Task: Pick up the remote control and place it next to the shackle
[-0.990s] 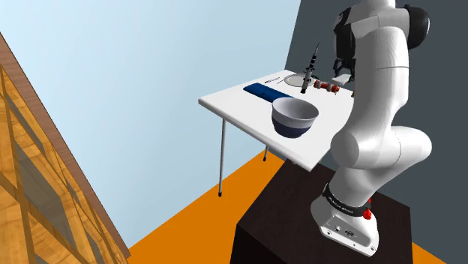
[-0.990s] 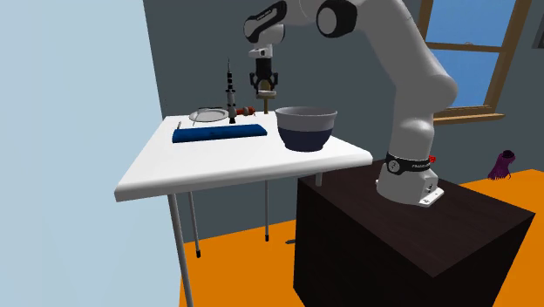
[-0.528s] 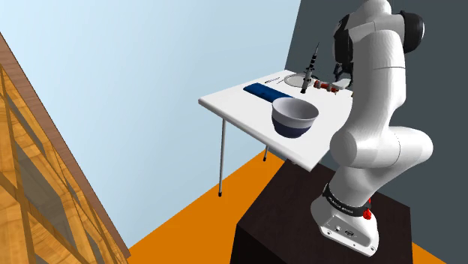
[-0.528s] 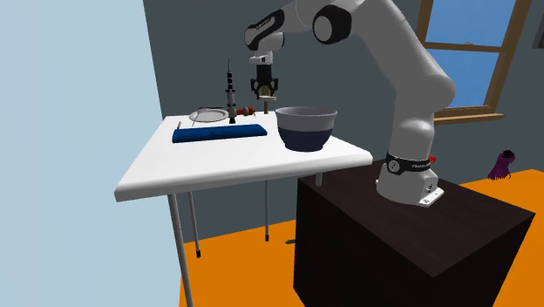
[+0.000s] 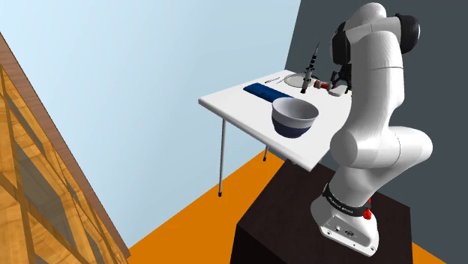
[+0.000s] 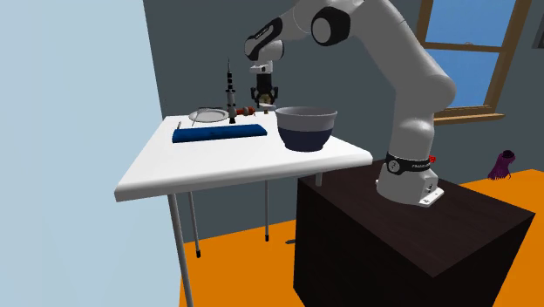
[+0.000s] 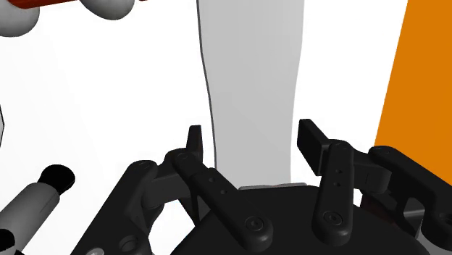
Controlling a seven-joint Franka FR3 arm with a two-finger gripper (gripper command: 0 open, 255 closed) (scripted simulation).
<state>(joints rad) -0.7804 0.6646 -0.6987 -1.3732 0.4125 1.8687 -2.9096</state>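
Gripper [image 7: 252, 132] is coming down above the table [image 7: 109, 109], fingers parted astride the pale grey remote [image 7: 253, 72] with a sliver of gap, yet holding it, remote above the table near the red shackle [image 6: 249, 110], which looks like the drop spot.

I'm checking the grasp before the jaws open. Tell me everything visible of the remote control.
The remote control is drawn as a plain light grey slab, long and flat, with no buttons visible. It is held above the white table and runs straight away from the gripper, its near end between the jaws. A sliver of table shows between it and one jaw, yet it is clasped.
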